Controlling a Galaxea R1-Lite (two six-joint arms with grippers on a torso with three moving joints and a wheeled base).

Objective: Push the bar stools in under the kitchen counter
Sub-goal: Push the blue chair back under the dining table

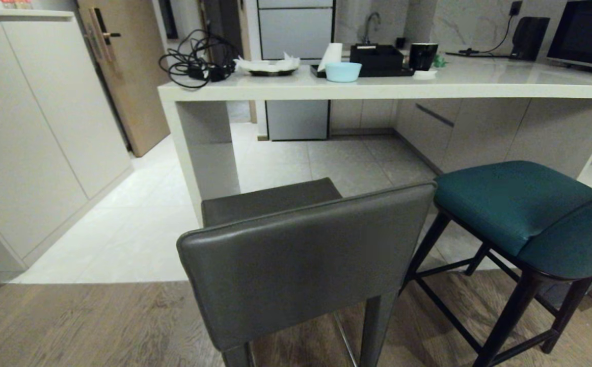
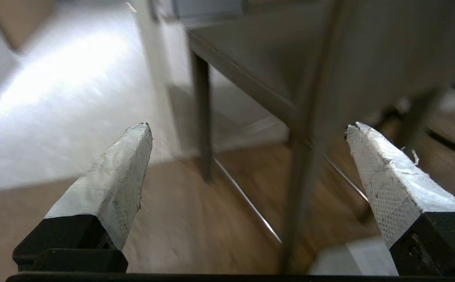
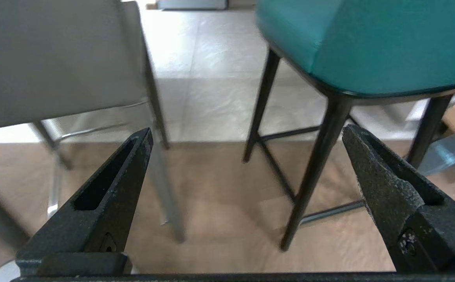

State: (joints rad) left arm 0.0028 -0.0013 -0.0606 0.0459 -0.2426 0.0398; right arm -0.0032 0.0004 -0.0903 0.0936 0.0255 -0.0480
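Head view, stools: the grey stool (image 1: 296, 260) and the teal stool (image 1: 525, 214) both stand out from the kitchen counter (image 1: 377, 89), backrests toward the camera, the grey one left of the teal one, their near edges almost touching.
Head view, counter: the slab's front edge runs level above both seats; on top lie a coil of black cable (image 1: 194, 61), a pale blue bowl (image 1: 343, 71) and a black tray (image 1: 377, 58).
Head view, open room: bare tiled floor (image 1: 326, 163) lies under the counter beyond both seats; the white side panel (image 1: 207, 148) stands just left of the grey stool's seat.
Head view, arms: neither shows here.
Left wrist view: only here, the left gripper (image 2: 247, 129), jaws spread wide and holding nothing, aimed at the grey stool's legs and thin metal footrest rail (image 2: 247, 199) over wooden floor (image 2: 196, 219).
Right wrist view: only here, the right gripper (image 3: 247, 135), jaws wide and empty, low behind both stools, with the gap between the grey backrest and the teal seat ahead of it.
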